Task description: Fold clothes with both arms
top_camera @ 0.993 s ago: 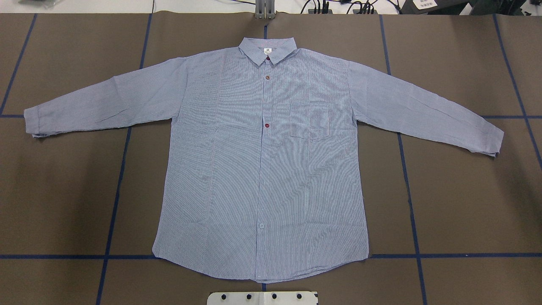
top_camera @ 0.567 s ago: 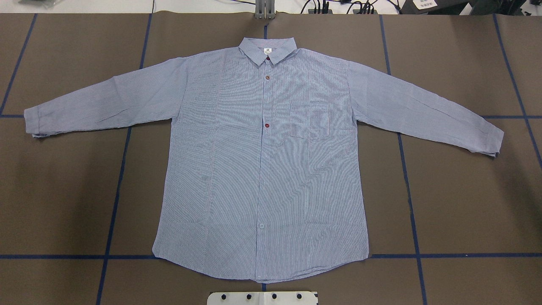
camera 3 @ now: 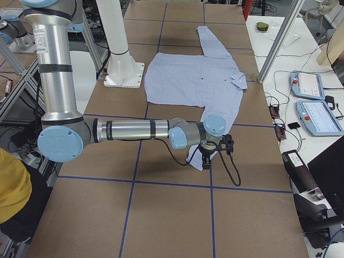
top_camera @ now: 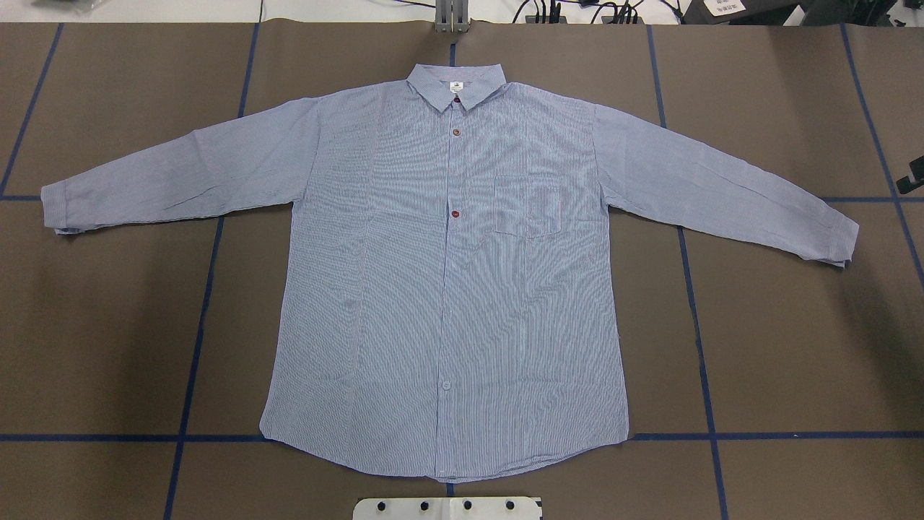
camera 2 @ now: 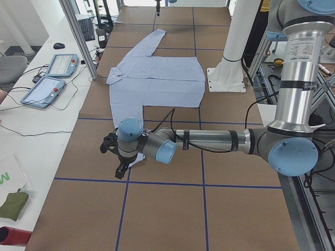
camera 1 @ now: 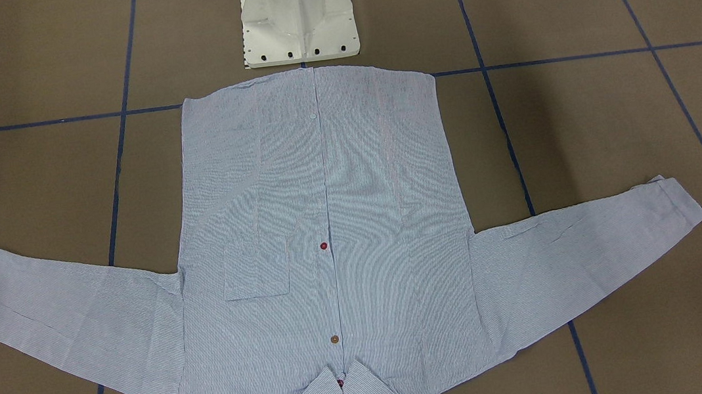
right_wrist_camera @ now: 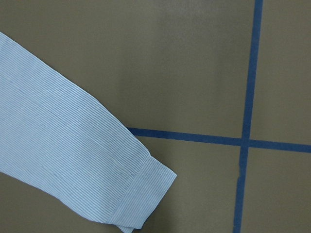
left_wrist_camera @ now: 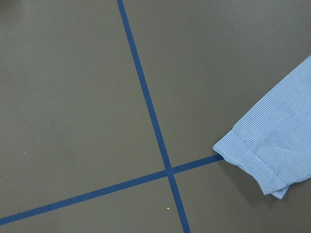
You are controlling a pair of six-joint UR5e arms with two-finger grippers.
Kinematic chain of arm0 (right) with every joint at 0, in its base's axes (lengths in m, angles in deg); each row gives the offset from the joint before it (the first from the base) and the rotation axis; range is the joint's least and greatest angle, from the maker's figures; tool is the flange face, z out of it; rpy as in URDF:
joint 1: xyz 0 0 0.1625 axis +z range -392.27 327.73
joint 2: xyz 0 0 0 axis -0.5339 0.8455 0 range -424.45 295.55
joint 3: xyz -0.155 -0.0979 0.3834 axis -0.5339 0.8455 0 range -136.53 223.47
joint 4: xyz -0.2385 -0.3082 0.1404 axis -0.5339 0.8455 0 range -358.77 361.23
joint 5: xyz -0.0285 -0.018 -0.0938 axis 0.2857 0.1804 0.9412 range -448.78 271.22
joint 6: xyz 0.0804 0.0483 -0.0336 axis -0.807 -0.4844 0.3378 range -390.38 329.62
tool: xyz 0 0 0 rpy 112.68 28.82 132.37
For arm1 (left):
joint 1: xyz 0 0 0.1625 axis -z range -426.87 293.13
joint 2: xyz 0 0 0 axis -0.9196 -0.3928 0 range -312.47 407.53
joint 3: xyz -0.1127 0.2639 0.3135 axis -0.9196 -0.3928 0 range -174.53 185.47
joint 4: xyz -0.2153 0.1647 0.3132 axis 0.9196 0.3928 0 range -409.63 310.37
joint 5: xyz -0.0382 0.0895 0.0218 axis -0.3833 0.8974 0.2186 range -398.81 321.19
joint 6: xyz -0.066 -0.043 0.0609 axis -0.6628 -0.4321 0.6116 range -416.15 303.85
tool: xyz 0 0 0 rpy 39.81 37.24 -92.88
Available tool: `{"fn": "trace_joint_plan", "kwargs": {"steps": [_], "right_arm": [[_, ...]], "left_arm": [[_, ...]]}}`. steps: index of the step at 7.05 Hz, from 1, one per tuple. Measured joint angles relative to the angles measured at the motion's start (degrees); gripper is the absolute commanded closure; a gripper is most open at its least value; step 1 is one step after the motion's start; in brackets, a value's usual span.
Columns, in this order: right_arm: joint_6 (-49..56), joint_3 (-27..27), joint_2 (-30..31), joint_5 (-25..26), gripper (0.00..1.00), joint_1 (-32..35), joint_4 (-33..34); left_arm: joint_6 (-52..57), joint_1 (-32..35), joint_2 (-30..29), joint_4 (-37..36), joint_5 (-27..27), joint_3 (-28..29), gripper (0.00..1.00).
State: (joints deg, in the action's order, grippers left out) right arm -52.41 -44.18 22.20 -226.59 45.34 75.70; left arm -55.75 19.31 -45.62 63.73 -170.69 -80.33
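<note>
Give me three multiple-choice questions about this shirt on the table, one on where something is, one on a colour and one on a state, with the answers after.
1. Where does the collar of the light blue striped button-up shirt lie?
A) right beside the white pedestal base
B) at the end away from that base
C) hanging off the table edge

2. What colour are the tape lines on the brown table cover?
A) yellow
B) white
C) blue

3. How does the shirt lie?
A) spread flat with both sleeves out to the sides
B) folded in half
C) bunched in a heap

Answers:
1 B: the bottom edge sits by the base and the collar is at the opposite end.
2 C: a blue grid crosses the cover.
3 A: neither table view shows a fold, and each sleeve reaches outward.
</note>
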Motion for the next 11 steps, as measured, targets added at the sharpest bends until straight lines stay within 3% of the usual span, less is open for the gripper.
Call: {"fn": "trace_joint_plan", "kwargs": {"steps": [2,4,7,11], "right_arm": [[-23.6,1.1,2.2,0.7,0.04,-5.7,-14.6],[-40.2,2.1,4.6,2.6,0.07,-9.8,-25.5],[-48.3,4.1,6.3,5.5,0.08,-13.1,-29.3],[-49.0,5.9,6.3,5.8,0.23,-13.6,-29.6]], "left_arm": [[0.2,-0.4,0.1,0.7,0.0,0.1,0.01],[0.3,-1.0,0.1,1.0,0.0,0.1,0.01],[0.2,-1.2,0.1,1.2,0.0,0.1,0.01],[0.2,-1.2,0.1,1.2,0.0,0.0,0.01]]}}
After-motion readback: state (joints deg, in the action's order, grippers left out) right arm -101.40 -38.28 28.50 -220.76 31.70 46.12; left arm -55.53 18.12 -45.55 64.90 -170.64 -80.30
